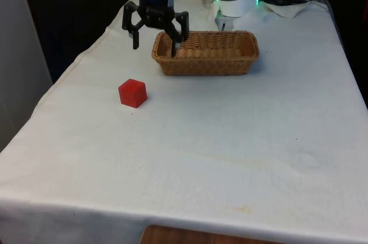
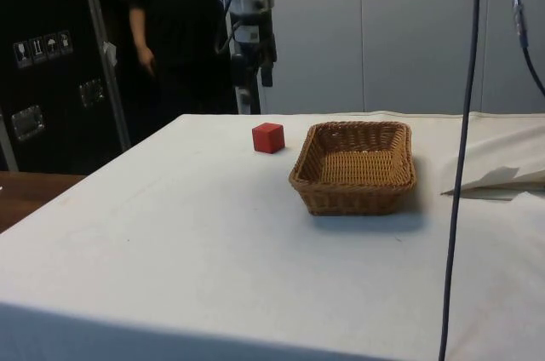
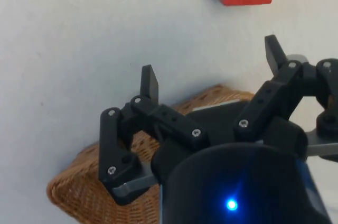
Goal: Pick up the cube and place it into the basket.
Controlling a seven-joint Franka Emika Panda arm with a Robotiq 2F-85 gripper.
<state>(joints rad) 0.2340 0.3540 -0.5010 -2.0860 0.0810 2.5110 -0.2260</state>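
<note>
A red cube (image 1: 133,92) sits alone on the white-clothed counter (image 1: 218,140), towards the front view's left and apart from the wicker basket (image 1: 205,53), which stands farther back. The black end effector (image 1: 155,41) hangs in the air above the counter near the basket's corner on the front view's left, beyond the cube, its 2 fingers (image 3: 149,83) spread wide and holding nothing. In the side view, the cube (image 2: 268,137) lies just beside the basket (image 2: 356,165), and a person in dark clothes (image 2: 157,37) stands behind the counter.
</note>
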